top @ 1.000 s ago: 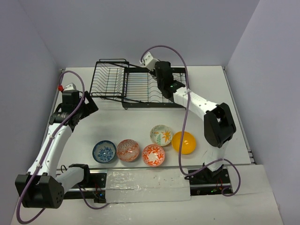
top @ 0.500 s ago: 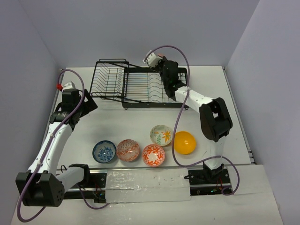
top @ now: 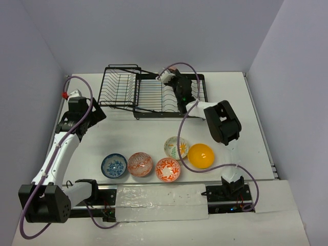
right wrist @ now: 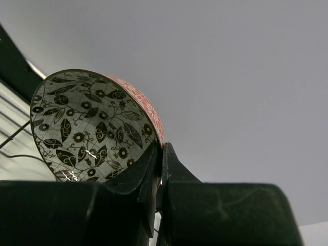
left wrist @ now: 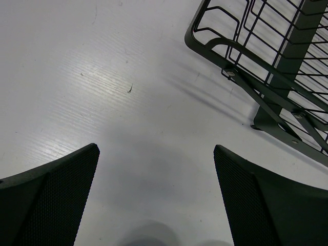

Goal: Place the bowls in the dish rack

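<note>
My right gripper (right wrist: 162, 149) is shut on the rim of a bowl (right wrist: 92, 128) with a grey-black leaf pattern inside and pink-red outside. In the top view this gripper (top: 170, 78) holds the bowl (top: 165, 75) over the back of the black wire dish rack (top: 154, 95). Five bowls stand on the table near the front: blue (top: 114, 165), pink-red (top: 140, 164), orange-red floral (top: 167, 169), white with leaves (top: 176, 147) and plain orange-yellow (top: 201, 156). My left gripper (left wrist: 156, 195) is open and empty above bare table, left of the rack's tilted basket (left wrist: 271, 72).
The right arm's elbow (top: 221, 122) is folded between the rack and the orange-yellow bowl. Its purple cable (top: 180, 138) hangs past the white leaf bowl. The left arm (top: 61, 146) runs along the table's left side. Walls close the table at left, back and right.
The right arm has folded in toward the rack, and the held bowl has come down closer to the rack's back edge. The left arm has hardly moved.
</note>
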Controlling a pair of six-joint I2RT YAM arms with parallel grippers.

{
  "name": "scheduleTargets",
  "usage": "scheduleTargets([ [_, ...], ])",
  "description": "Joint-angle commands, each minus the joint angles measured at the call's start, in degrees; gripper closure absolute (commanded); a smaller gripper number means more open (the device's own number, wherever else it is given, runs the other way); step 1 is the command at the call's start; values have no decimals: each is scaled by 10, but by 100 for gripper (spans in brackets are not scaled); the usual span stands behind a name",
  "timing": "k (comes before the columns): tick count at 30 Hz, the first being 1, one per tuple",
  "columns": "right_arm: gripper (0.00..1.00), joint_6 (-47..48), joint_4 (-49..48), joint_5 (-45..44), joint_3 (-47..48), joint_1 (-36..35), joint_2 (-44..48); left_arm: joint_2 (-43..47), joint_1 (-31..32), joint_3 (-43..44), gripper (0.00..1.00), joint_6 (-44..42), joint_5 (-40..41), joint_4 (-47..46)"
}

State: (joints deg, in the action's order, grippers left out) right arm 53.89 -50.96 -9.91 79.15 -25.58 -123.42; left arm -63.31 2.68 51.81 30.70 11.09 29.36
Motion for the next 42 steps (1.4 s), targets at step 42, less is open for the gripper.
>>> scheduleTargets([
  [42, 100, -21, -292, 12, 42, 26, -130, 6, -2, -2, 1, -3, 30, -23],
])
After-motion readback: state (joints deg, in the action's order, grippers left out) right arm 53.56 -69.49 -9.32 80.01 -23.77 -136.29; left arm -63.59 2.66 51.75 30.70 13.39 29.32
